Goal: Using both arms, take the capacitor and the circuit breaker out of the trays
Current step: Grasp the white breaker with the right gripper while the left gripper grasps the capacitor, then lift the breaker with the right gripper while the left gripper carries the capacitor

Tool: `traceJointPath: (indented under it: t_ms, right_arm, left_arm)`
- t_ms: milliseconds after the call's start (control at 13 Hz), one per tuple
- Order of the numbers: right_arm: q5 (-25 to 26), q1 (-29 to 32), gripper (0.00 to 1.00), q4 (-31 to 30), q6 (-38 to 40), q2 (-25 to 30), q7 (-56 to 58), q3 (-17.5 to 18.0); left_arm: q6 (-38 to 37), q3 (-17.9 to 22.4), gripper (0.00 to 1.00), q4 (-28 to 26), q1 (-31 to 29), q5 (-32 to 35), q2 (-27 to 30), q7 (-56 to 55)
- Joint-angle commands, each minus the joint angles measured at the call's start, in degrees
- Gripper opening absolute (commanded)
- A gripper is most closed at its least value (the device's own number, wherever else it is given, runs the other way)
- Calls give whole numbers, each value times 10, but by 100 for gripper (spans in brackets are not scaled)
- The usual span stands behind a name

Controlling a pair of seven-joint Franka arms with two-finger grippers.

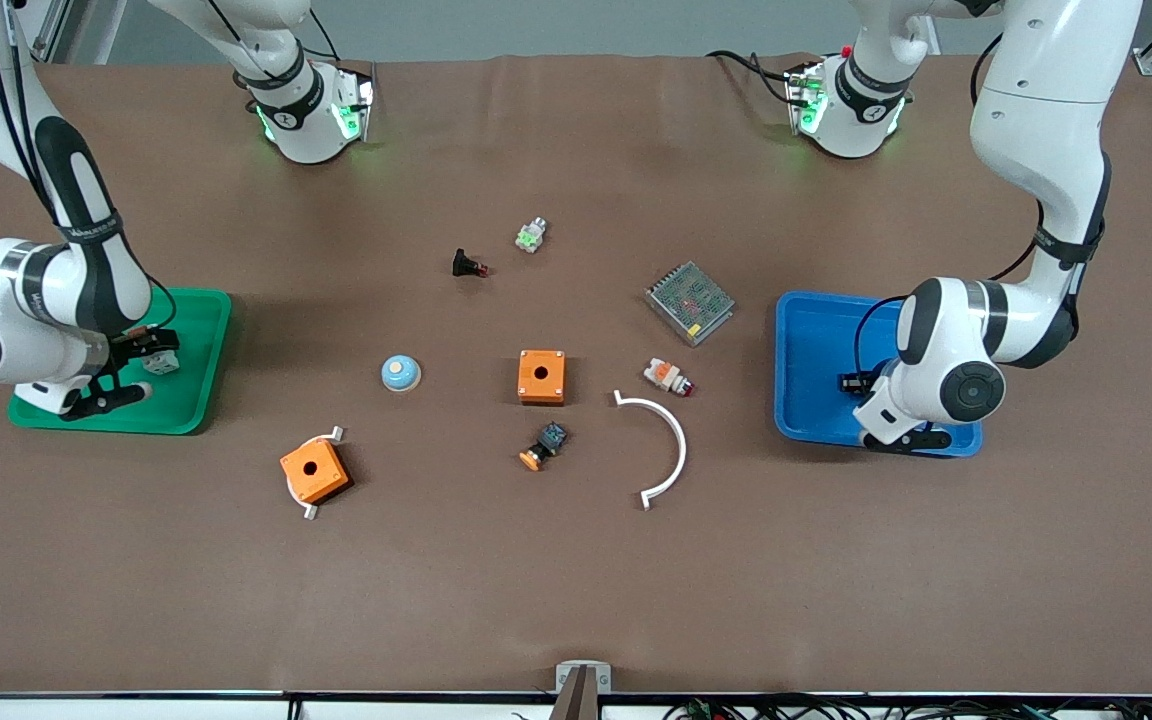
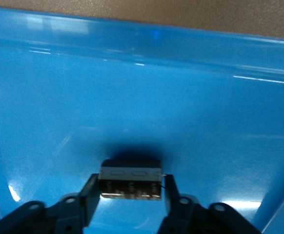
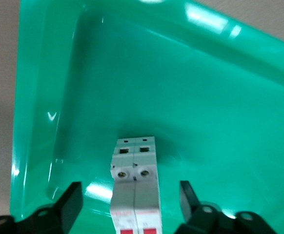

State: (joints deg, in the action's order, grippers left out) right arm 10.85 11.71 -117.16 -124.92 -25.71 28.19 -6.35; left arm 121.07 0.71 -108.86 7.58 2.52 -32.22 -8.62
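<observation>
The capacitor (image 2: 131, 183), a short dark cylinder with a grey band, sits between my left gripper's (image 2: 131, 187) fingers just above the floor of the blue tray (image 2: 132, 97). The fingers press against its ends. In the front view this gripper (image 1: 851, 383) is low inside the blue tray (image 1: 816, 330). The breaker (image 3: 133, 195), a white-grey block with red at one end, lies on the floor of the green tray (image 3: 181, 97). My right gripper (image 3: 131, 195) is open, with its fingers clear of the breaker on both sides. In the front view it (image 1: 158, 358) hangs over the green tray (image 1: 198, 330).
Between the trays lie two orange boxes (image 1: 541, 376) (image 1: 314, 471), a blue dome (image 1: 401, 373), a white curved strip (image 1: 671, 450), a metal mesh unit (image 1: 689, 302), a white-and-orange button (image 1: 668, 376), a black button with orange cap (image 1: 544, 446), a black part with red tip (image 1: 468, 265) and a small green-white part (image 1: 531, 235).
</observation>
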Motion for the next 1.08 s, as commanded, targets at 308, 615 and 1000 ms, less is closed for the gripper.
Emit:
traceJointPath:
  t_ms: [308,615,1000]
  right_arm:
    - [7,18,33,-27,-7,7,2,5]
    - [6,14,2,6,5,10,3,7]
    - [-52,7,0,132,172,15,41,70]
  left_arm:
    - [-50,-4,1,70,6,5,17,-31]
    - [-115,-23,1,212,59,-43,-24,-177]
    - [-98,-24,1,319,145,-94,-98,-408]
